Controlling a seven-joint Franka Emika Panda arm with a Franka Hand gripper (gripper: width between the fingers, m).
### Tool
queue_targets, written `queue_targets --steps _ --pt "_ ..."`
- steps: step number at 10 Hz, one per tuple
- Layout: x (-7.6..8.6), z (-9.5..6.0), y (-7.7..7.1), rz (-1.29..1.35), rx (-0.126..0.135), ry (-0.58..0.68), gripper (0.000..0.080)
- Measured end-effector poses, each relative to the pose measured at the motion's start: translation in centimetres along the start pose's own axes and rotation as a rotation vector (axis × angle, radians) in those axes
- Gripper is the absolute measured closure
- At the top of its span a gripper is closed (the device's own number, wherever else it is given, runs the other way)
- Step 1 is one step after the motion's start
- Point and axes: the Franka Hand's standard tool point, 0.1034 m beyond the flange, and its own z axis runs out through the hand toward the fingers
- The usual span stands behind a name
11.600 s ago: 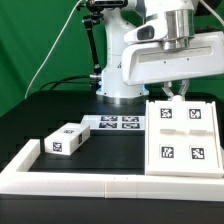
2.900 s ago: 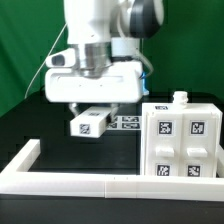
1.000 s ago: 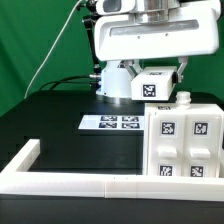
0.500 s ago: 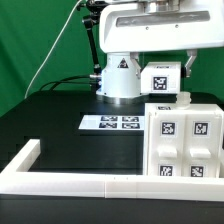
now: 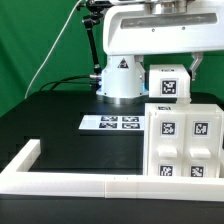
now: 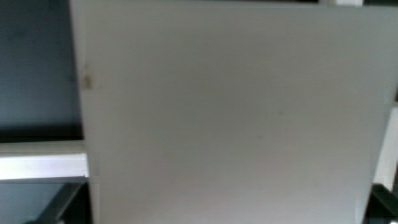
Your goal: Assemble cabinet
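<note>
Black table [image 5: 50,125] under the whole scene, green backdrop behind.

White arm [image 5: 120,70] at the back, with its wide white wrist housing across the top of the exterior view.

Long white rail frame [image 5: 90,172] along the near edge of the table, turning back at the exterior view's left.

Cabinet body [image 5: 182,140] on the table at the exterior view's right, just behind the rail frame. Upright white block, four square tags on the camera-facing side, two over two. Top surface mostly hidden.

Marker board [image 5: 112,123] flat on the table, at the exterior view's left of the cabinet body. Near it; contact not discernible.

Small box part [image 5: 168,85] in the air, clear of the table, directly above the top of the cabinet body. One tag facing the camera. Underside very close to the cabinet top; touching or apart, cannot tell from this angle.

Jaws clenched on the small box part, gripping it from both sides, with the part seated between them just under the wrist housing. One finger [image 5: 197,63] visible at each side of the part.

Wrist view: almost filled by a plain white face of the small box part [image 6: 231,110], very near the lens, no tag readable. Sliver of dark table along one side, with a pale strip of unclear identity.
</note>
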Motion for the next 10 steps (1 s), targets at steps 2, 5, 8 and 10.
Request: queue_targets --steps 2,5,8,10 --pt "0.6 0.3 -1.4 -0.019 0.003 0.003 0.0242" --pt "0.6 0.6 -2.6 -0.03 0.005 0.004 0.0242" --pt "0.2 1.4 -2.5 -0.035 0.004 0.005 0.0242" --pt "0.4 1.7 -2.4 -0.038 0.004 0.005 0.0242"
